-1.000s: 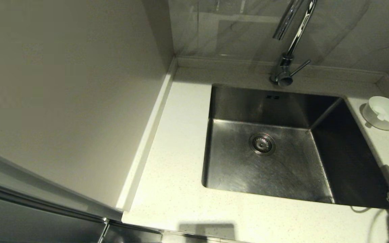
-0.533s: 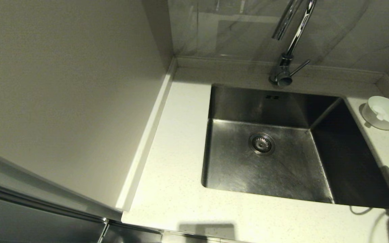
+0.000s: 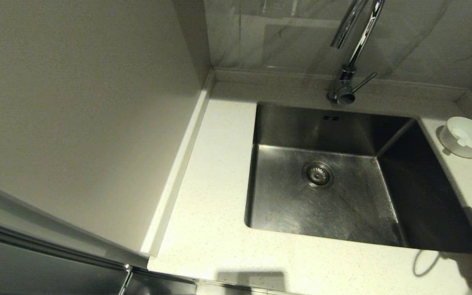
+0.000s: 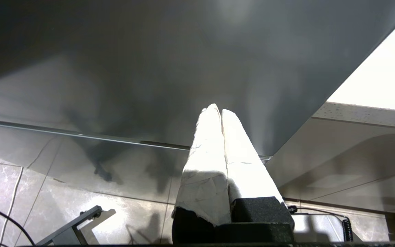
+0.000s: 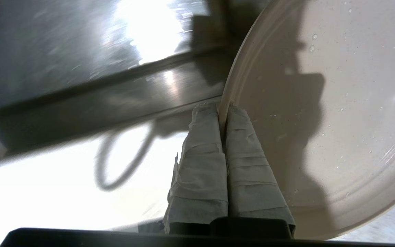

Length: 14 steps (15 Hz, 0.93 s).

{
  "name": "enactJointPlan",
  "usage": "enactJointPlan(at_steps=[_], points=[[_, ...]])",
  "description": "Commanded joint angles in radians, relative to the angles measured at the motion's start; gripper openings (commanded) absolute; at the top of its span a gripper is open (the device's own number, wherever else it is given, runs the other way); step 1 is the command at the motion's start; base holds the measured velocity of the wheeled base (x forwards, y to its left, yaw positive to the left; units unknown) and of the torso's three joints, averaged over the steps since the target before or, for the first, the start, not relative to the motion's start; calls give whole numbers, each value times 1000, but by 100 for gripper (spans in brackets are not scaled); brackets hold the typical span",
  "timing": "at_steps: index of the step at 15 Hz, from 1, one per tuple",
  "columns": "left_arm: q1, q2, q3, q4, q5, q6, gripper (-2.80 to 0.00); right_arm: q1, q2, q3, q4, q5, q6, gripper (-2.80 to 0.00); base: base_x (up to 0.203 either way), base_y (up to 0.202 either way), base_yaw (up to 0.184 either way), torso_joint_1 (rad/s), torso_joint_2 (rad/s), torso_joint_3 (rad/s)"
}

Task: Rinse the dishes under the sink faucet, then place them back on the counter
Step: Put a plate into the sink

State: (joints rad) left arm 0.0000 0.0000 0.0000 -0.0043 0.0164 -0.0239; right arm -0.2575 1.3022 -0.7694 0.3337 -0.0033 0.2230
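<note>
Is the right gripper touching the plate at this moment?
Touching. The right wrist view shows the right gripper with a finger on each side of the plate rim, pinching it.

My head camera looks steeply down from above onto the off-white speckled stone counter (image 3: 219, 229) and the square stainless steel sink (image 3: 322, 205), taking in the far wall. My right wrist camera sits close behind my right tool (image 5: 222, 107), facing the sink's near right corner (image 5: 81, 85) and counter (image 5: 46, 192), a patch the head view shares at its right edge. My left wrist camera, behind my left tool (image 4: 218, 109), points at a dark cabinet front (image 4: 149, 68), with the counter's edge at the right.
</note>
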Motion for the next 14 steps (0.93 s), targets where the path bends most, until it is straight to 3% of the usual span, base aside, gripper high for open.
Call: enactJointPlan(at_steps=[1, 4, 9, 11, 14], points=[[0, -3, 0, 0, 0, -1, -280, 112, -82, -5, 11, 5, 5, -280, 0, 0, 0, 0, 0, 0], [0, -3, 0, 0, 0, -1, -280, 276, -112, -32, 16, 8, 10, -280, 0, 0, 0, 0, 0, 0], [0, -3, 0, 0, 0, -1, -280, 480, -126, -67, 22, 27, 38, -280, 0, 0, 0, 0, 0, 0], [0, -4, 0, 0, 0, -1, -280, 526, -118, -160, 16, 94, 141, -280, 0, 0, 0, 0, 0, 0], [0, -3, 0, 0, 0, -1, -280, 539, -28, -341, -54, 217, 389, -280, 0, 0, 0, 0, 0, 0]])
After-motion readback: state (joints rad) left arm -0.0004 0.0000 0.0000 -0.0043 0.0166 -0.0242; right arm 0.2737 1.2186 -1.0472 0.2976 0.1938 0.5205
